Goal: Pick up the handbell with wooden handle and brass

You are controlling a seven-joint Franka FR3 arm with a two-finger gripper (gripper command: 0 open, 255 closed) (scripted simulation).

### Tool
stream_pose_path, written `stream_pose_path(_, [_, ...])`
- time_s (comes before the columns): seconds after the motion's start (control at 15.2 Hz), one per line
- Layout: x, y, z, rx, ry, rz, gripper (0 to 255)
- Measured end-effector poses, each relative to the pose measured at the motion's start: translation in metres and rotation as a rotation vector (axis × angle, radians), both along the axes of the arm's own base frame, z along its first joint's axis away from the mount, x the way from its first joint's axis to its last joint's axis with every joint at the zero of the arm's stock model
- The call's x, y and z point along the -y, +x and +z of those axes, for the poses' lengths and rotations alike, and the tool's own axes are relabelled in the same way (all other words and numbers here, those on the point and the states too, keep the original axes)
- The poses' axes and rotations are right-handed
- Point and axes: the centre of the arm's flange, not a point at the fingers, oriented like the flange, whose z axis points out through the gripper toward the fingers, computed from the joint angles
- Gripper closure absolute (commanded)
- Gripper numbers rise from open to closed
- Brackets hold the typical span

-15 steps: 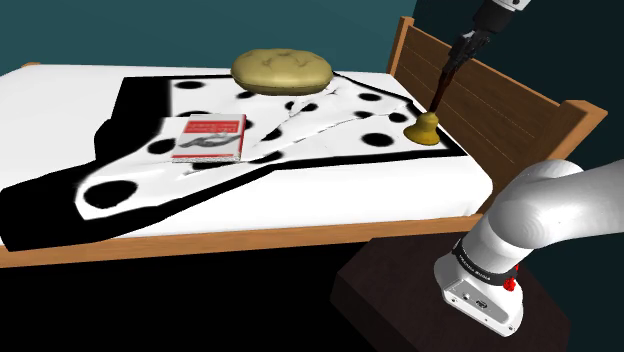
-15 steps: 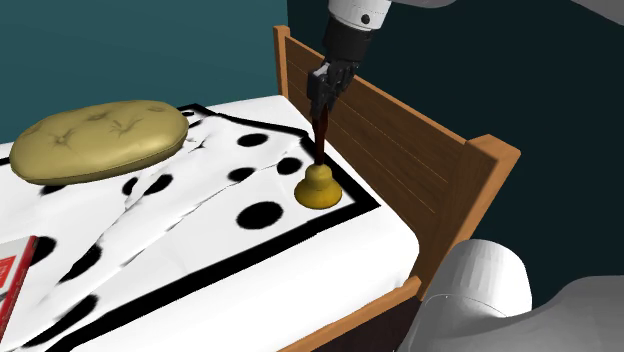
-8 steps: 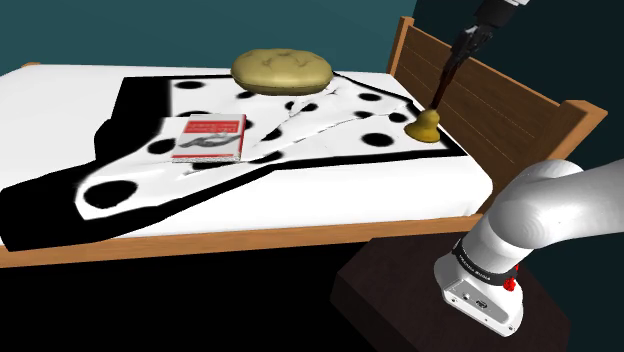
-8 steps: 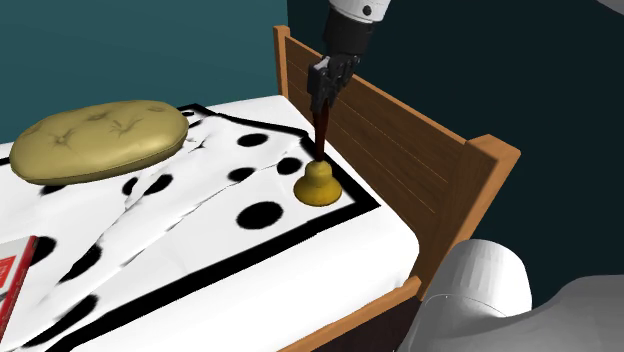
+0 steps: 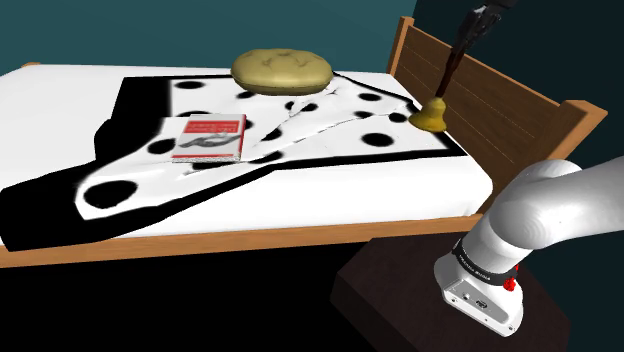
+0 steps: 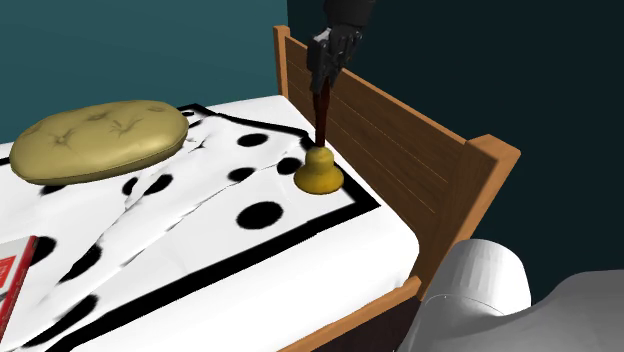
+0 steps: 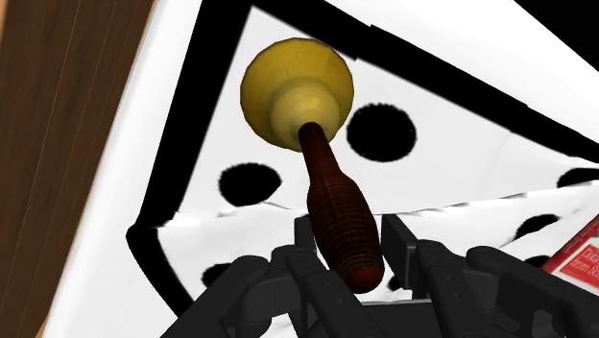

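Our gripper (image 6: 322, 82) is closed on the dark wooden handle of the handbell (image 6: 319, 172), whose yellow bell hangs mouth down just beside the wooden end board (image 6: 400, 135); we cannot tell whether it touches the spotted cover (image 6: 190, 215). In the shoulder view the bell is at 4 o'clock from the olive cushion (image 5: 283, 70), and the bed (image 5: 250, 240) also bears a red and white book (image 5: 210, 137) at the cushion's 7 o'clock

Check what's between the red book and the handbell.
In the shoulder view, only the rumpled white, black-spotted blanket lies between the book and the handbell; no other object sits in that stretch.
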Motion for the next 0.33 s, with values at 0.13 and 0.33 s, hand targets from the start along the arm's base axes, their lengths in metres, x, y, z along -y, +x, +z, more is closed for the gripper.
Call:
stream_pose_path(0.13, [0.000, 0.000, 0.010, 0.000, 0.000, 0.000, 255])
stream_pose_path(0.33, [0.000, 0.000, 0.025, 0.000, 0.000, 0.000, 255])
